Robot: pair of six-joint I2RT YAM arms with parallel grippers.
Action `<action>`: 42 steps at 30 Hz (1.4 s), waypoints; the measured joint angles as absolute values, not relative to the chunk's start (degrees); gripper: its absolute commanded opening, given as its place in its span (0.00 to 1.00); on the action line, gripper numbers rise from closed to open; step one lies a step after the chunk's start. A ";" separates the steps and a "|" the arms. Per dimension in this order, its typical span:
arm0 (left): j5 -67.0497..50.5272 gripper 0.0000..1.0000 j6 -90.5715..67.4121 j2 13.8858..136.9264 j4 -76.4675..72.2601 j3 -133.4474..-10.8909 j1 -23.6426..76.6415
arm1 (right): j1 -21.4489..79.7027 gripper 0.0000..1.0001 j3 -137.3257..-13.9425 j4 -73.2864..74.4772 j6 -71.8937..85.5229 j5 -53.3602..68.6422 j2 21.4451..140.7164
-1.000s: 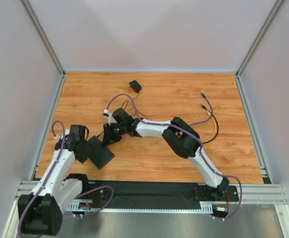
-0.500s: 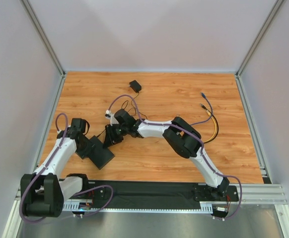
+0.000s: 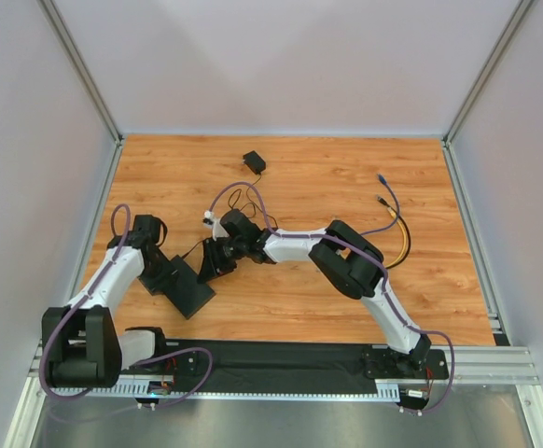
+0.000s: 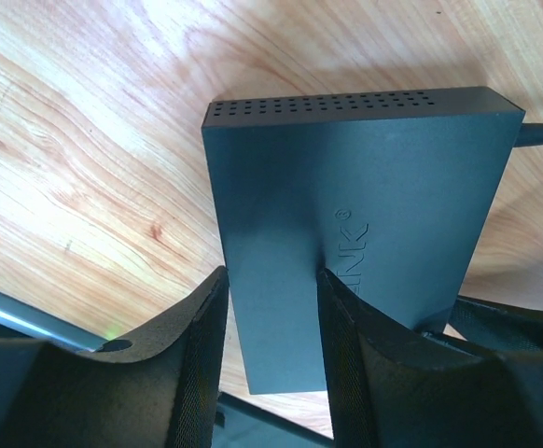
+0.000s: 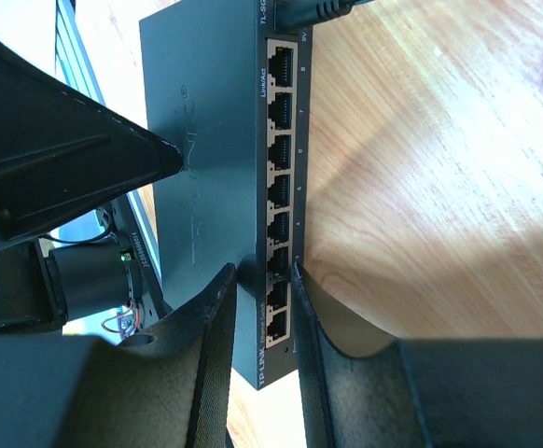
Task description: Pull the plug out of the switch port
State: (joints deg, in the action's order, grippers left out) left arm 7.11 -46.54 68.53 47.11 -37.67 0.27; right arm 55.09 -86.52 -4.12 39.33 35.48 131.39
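I have the flat matte-black rectangular switch [image 3: 190, 292] lying at about 8 o'clock on the orange wood-grain worktop [image 3: 346, 177], close to the left arm; its edge with the row of sockets faces roughly 1 o'clock, toward the right arm. The left gripper [image 4: 271, 277] comes in from the switch's 10 o'clock side and rests on it with its fingers apart; one finger sits against a side edge, and the other lies on the top face beside the embossed lettering. A ribbed black plug [image 5: 314, 11] is seated at one end of the socket row, by the 9V mark. The right gripper [image 5: 262, 273] is right at the socket edge, toward the other end of the row, with its fingers a narrow gap apart; I cannot tell whether they grasp anything. A small black adapter block [image 3: 254, 161] lies at 11 o'clock; loose yellow and purple cables [image 3: 395, 224] lie at 3 o'clock.
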 measured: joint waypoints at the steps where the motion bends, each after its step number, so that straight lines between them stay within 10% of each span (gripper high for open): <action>1: 6.96 0.48 -46.09 69.23 47.42 -38.17 0.25 | 55.09 0.30 -86.52 -4.03 39.20 35.42 131.37; 19: 7.75 0.50 -46.24 68.86 42.57 -38.68 0.21 | 55.66 0.37 -85.12 0.01 35.81 33.87 129.08; 26: 7.70 0.49 -47.18 54.06 42.26 -38.06 0.30 | 56.58 0.57 -83.24 -0.75 37.17 33.08 126.85; 42: 1.96 0.46 -39.68 57.98 39.59 -38.92 0.34 | 47.92 0.46 -88.58 -6.15 61.45 31.38 129.64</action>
